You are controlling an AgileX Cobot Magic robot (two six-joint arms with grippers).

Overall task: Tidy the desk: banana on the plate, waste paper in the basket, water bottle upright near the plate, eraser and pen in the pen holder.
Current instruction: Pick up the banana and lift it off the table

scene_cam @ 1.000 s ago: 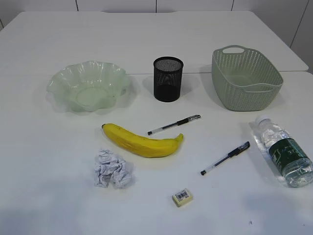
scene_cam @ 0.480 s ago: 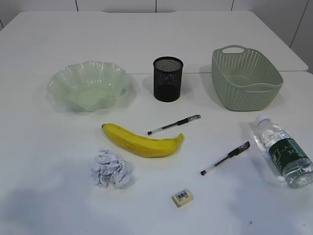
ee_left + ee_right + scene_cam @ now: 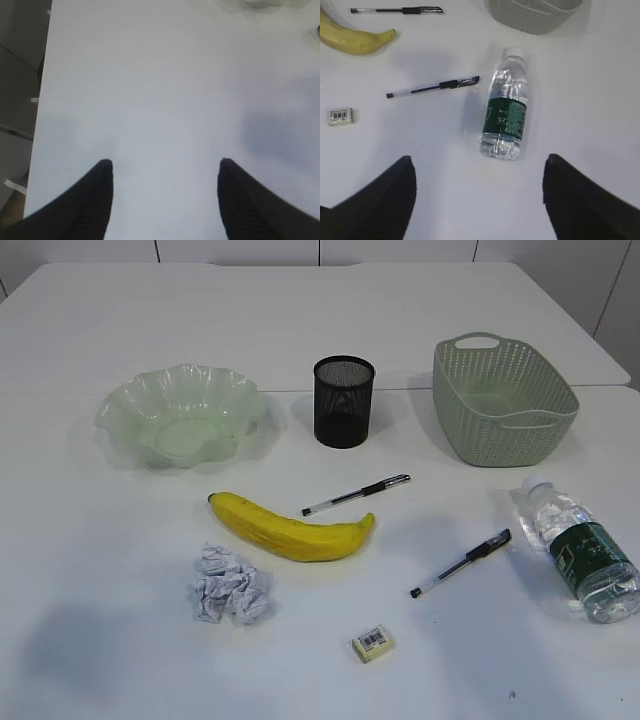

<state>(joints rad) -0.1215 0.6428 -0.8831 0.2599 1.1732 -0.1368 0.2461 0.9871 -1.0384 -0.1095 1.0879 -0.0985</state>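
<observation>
**A:** How far along are we?

**B:** From what I see, nothing's done yet. Largest first: the counter (image 3: 100, 580) carries everything. The basket (image 3: 503, 400) sits far right, with no paper in it as far as I can see. The plate (image 3: 182, 414) sits far left with nothing on it. The water bottle (image 3: 582, 548) lies on its side at the right edge, well apart from the plate. The banana (image 3: 290, 527) rests mid-counter, the waste paper (image 3: 231, 586) just in front of it.

**A:** And the small things?

**B:** The pen holder (image 3: 343, 401) stands between plate and basket. Two pens (image 3: 356, 494) lie loose; the eraser (image 3: 372, 642) sits nearest me.

**A:** Tools?

**B:** My left tool (image 3: 162, 167) hangs spread over bare counter, holding nothing. My right tool (image 3: 477, 167) is spread wide above the bottle, also holding nothing. Every item is left to do.
</observation>
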